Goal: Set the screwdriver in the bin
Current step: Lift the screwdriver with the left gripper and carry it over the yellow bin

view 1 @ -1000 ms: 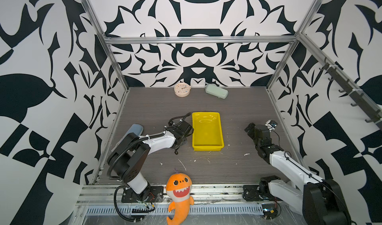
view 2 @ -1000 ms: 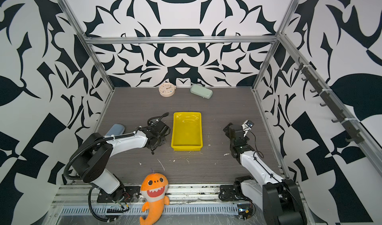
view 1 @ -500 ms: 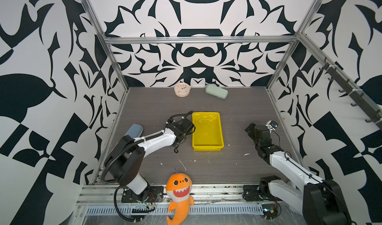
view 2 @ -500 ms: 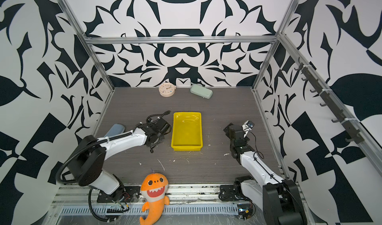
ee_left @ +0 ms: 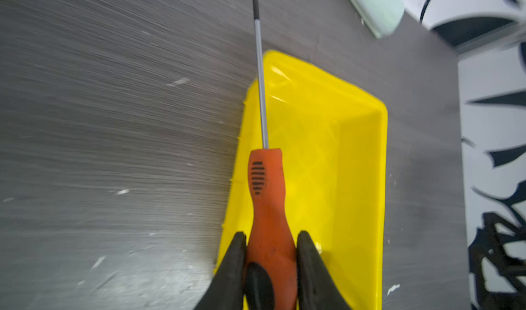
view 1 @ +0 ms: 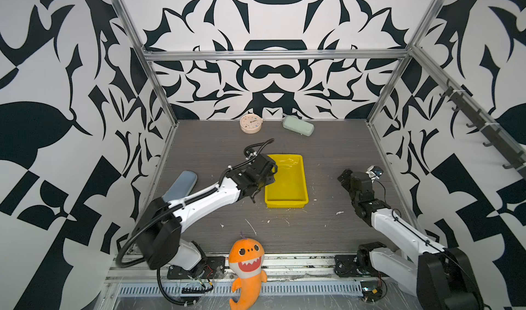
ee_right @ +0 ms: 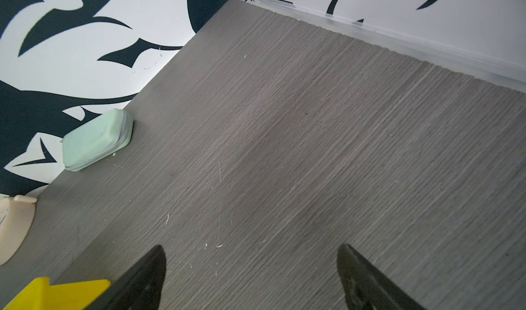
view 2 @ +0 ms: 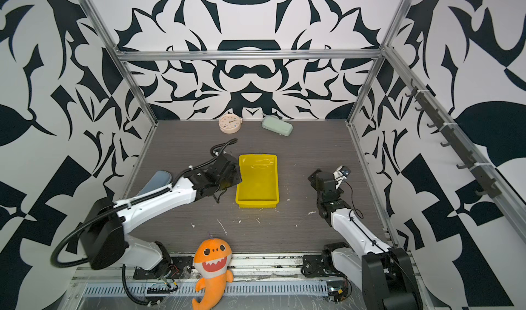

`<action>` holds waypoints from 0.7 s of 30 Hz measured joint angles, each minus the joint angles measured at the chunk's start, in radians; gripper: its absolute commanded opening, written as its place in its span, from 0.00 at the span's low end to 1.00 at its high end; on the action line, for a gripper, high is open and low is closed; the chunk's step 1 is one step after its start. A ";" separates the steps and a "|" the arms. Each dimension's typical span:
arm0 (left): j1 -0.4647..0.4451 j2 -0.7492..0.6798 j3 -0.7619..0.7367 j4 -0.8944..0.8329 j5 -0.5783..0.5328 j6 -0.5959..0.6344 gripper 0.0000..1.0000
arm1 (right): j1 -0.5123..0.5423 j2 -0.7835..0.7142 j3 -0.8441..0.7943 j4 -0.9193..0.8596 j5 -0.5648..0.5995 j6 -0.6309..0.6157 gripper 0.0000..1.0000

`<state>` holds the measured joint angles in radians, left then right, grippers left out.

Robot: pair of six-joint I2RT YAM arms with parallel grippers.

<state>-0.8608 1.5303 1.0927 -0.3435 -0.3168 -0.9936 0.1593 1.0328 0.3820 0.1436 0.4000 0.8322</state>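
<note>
Left pincer [ee_left: 271, 234] clamps the screwdriver [ee_left: 266, 186] over the bin [ee_left: 355, 166] edge, green case [ee_left: 375, 6] beyond; right pincer [ee_right: 252, 248] gapes empty.

The screwdriver [ee_left: 269, 209] hangs over the left rim of the bin [ee_left: 341, 166].

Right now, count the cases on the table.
2. A green case by the back wall, right of the clock; a blue case at the left edge of the table, partly hidden by the left arm.
</note>
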 measured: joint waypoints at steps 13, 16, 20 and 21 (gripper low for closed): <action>-0.054 0.261 0.162 -0.029 0.041 0.024 0.27 | 0.000 0.008 -0.005 0.018 -0.003 0.000 0.97; -0.054 0.261 0.176 -0.058 0.021 0.018 0.45 | 0.000 0.022 -0.005 0.021 -0.003 0.000 0.97; -0.054 0.260 0.199 -0.079 -0.001 0.013 0.65 | 0.000 0.035 -0.005 0.021 -0.003 0.000 0.97; -0.054 0.259 0.199 -0.081 0.000 0.011 0.67 | 0.000 0.035 -0.005 0.019 -0.003 0.000 0.97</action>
<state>-0.9146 1.7889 1.2915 -0.4244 -0.3164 -0.9825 0.1593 1.0683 0.3775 0.1627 0.3965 0.8322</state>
